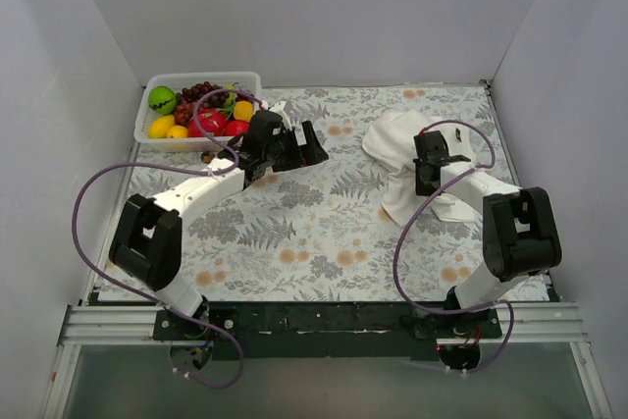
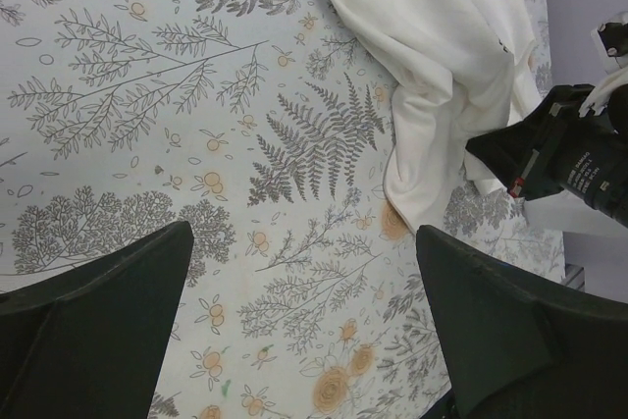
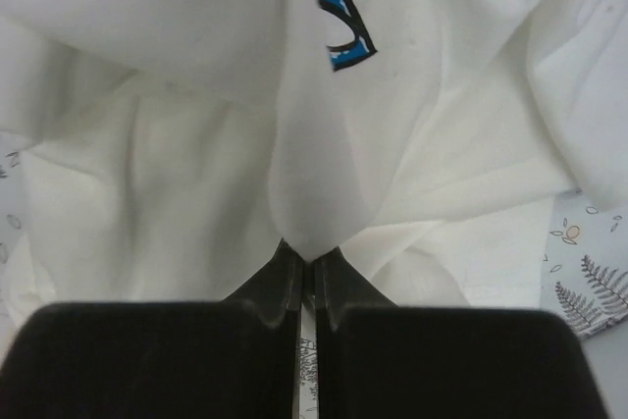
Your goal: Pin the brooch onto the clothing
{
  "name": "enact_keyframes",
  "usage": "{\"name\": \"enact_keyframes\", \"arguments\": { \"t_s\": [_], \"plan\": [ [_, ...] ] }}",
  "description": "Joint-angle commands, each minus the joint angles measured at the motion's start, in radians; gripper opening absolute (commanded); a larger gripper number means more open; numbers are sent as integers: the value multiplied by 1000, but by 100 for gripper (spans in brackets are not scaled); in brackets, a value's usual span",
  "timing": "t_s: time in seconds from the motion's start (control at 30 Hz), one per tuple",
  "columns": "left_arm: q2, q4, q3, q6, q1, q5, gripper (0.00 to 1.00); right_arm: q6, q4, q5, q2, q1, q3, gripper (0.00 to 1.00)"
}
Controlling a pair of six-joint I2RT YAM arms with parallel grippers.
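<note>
Clothing (image 1: pixel 392 144) fold apparently pinched in right jaws; left jaws spread.

Blue print (image 3: pixel 343 46) partly behind T-shirt (image 3: pixel 147 174) fold.

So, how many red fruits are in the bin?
2: one red fruit at the bin's near middle, the other just right of it. The cable and left arm may hide more.

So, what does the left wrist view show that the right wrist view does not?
Only left wrist: the left gripper, jaws wide apart and empty, and the right arm from outside. Only right wrist: a blue print. Both: the right gripper, jaws shut on a fold, the white T-shirt and the floral tablecloth.
</note>
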Motion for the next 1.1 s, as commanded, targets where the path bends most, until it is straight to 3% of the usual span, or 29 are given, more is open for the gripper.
{"name": "enact_keyframes", "arguments": {
  "t_s": [0.0, 0.13, 0.27, 0.43, 0.5, 0.57, 0.7, 1.07],
  "plan": [
    [-97, -38, 3, 47, 4, -60, 98, -76, 88, -138, -109, 62, 0, 1],
    [-120, -68, 11, 83, 4, -96, 98, -136, 93, -170, -231, 286, 67, 1],
    [-151, -76, 9, 92, 7, -139, 98, -98, 147, -237, -292, 395, 167, 1],
    [-155, -78, 14, 109, 9, -114, 98, -101, 66, -438, -171, 420, 293, 40],
    [-149, -76, 12, 107, 9, -90, 98, -97, 128, -442, -194, 427, 252, 56],
    [-134, -75, 9, 103, 9, -47, 98, -75, 167, -393, -223, 426, 219, 64],
    [-105, -62, -12, 78, 9, 16, 98, -81, 87, -223, -236, 408, 211, 69],
    [-25, -153, -75, 123, 9, 68, 98, 25, -106, -162, -142, 291, 92, 68]
  ]
}}
